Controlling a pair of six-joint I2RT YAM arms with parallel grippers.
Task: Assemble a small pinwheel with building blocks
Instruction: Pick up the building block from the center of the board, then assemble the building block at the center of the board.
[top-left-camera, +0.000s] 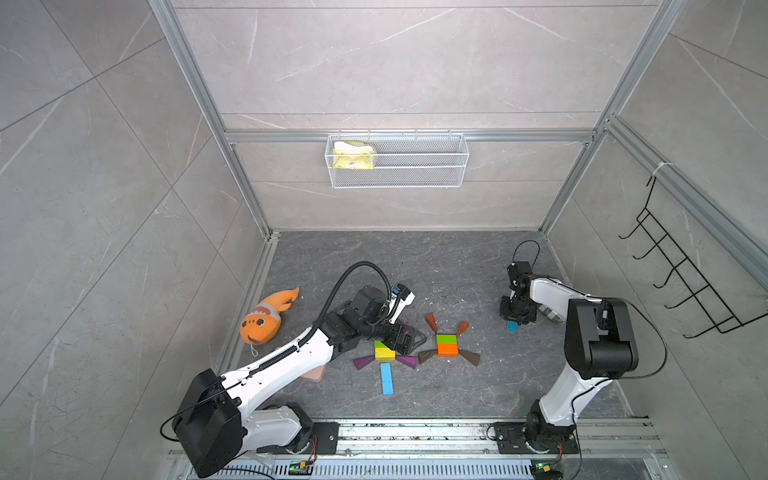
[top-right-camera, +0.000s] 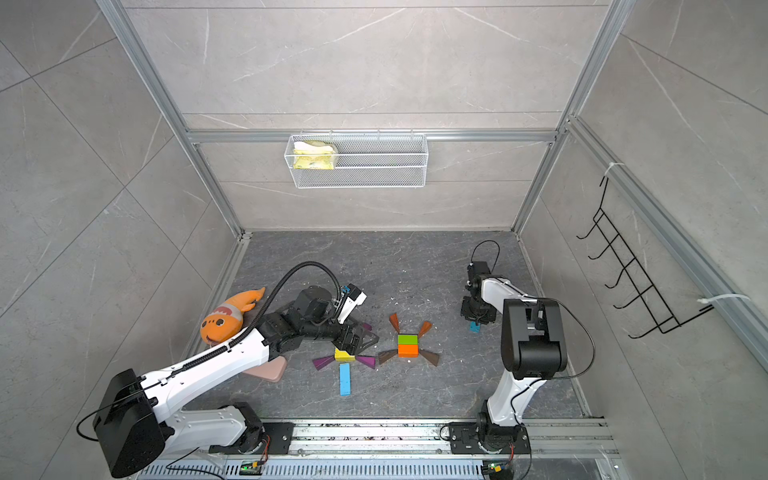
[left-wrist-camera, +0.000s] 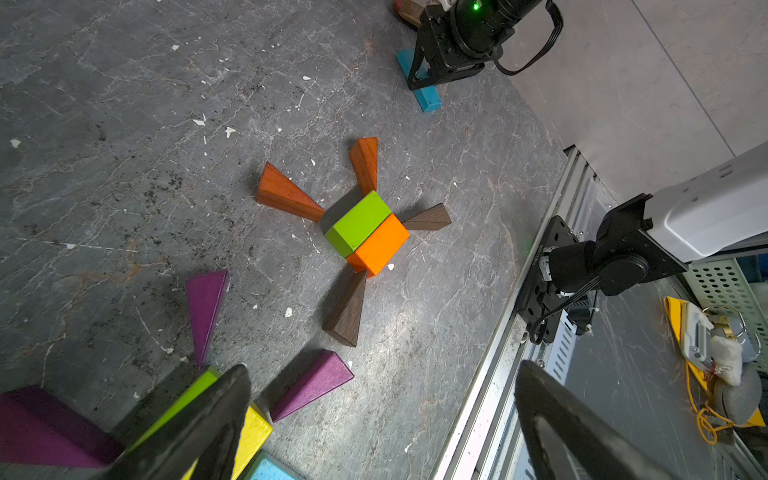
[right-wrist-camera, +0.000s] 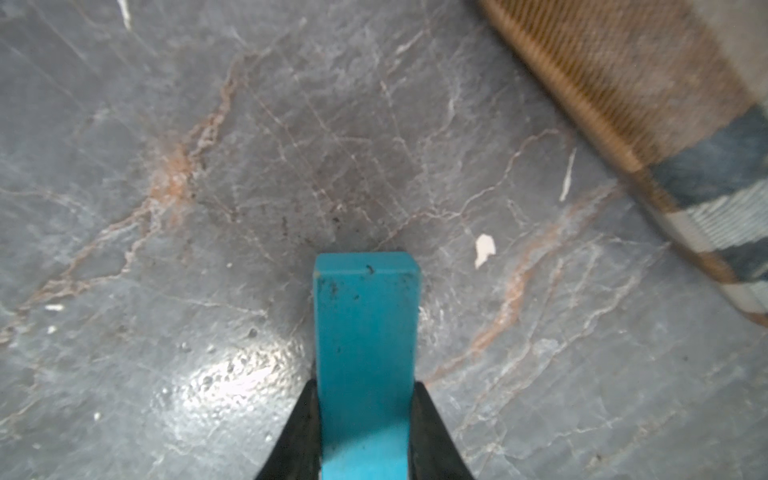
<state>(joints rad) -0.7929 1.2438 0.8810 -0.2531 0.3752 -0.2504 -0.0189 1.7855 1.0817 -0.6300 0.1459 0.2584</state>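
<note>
Only right wrist | right fingers (right-wrist-camera: 297, 440) pinch blue bar (right-wrist-camera: 365, 328) | top views: tip

An orange plush fish (top-left-camera: 266, 318) and a plaid pouch (right-wrist-camera: 623, 83) lie well apart.

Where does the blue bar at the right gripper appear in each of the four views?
In a top view: blue bar under the right gripper, right of the green-orange bricks.
In a top view: bar in the same spot.
Left wrist: bar beyond those bricks, half under the gripper.
Right wrist: bar close up, between the fingers.
Shared landmark: the right gripper.
</note>
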